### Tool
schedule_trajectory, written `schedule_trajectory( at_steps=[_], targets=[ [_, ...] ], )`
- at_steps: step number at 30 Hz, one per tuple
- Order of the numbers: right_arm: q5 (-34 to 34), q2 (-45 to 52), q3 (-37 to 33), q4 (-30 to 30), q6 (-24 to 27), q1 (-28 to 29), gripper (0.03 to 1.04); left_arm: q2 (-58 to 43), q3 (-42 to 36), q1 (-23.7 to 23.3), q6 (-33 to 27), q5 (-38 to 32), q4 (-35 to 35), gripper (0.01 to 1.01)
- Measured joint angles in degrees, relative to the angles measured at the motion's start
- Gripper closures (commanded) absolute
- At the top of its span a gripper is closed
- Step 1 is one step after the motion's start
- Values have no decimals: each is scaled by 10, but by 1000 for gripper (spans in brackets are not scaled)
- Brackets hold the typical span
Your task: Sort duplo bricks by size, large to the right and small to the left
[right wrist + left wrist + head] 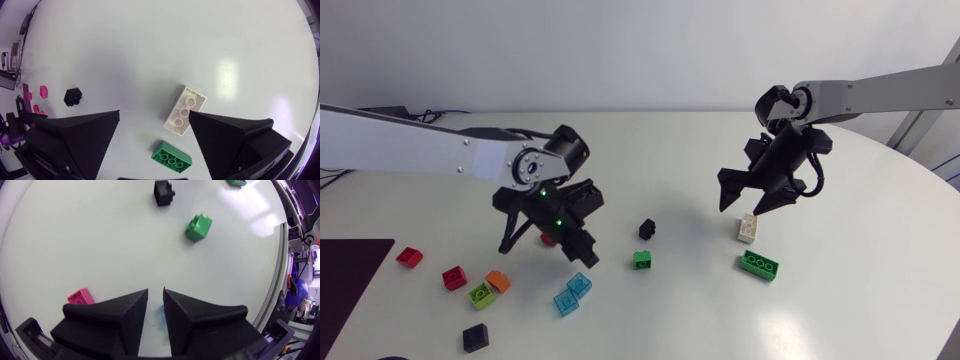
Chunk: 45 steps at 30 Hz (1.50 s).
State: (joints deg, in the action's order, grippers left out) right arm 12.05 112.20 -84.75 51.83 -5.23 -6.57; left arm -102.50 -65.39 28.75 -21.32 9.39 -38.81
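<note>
My left gripper (578, 250) (155, 305) hangs shut and empty over the table's left half. A pink brick (80, 297) lies beside one finger, and a bit of blue shows under the fingertips. Ahead of it lie a small black brick (647, 229) (164, 192) and a small green brick (642, 260) (199, 227). My right gripper (748, 205) (154, 114) stands open above a long white brick (748, 228) (185, 110), which lies between and ahead of its fingers, untouched. A long green brick (759, 265) (171, 156) lies next to it.
Several small bricks lie at the front left: two red ones (409, 257) (454, 278), an orange one (499, 282), a lime one (482, 295), a black one (475, 338) and two blue ones (572, 293). A dark mat (345, 280) covers the left corner.
</note>
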Motion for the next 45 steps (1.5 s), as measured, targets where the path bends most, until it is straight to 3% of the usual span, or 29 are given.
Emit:
schedule_trajectory(
  at_steps=[9,20,32,39,45],
  targets=[
    [0,-15,7,-2,0,0,66,-130,-193,40,32,27,54,785],
    [0,-58,8,8,0,-8,66,-236,-294,60,33,29,53,785],
    [17,-99,22,29,-14,-123,66,-250,-278,57,31,29,54,787],
    [17,-99,44,29,-14,-122,66,-205,-189,38,16,39,63,787],
    [17,-100,71,18,-14,-123,70,-125,-79,-12,-6,44,78,787]
  ],
)
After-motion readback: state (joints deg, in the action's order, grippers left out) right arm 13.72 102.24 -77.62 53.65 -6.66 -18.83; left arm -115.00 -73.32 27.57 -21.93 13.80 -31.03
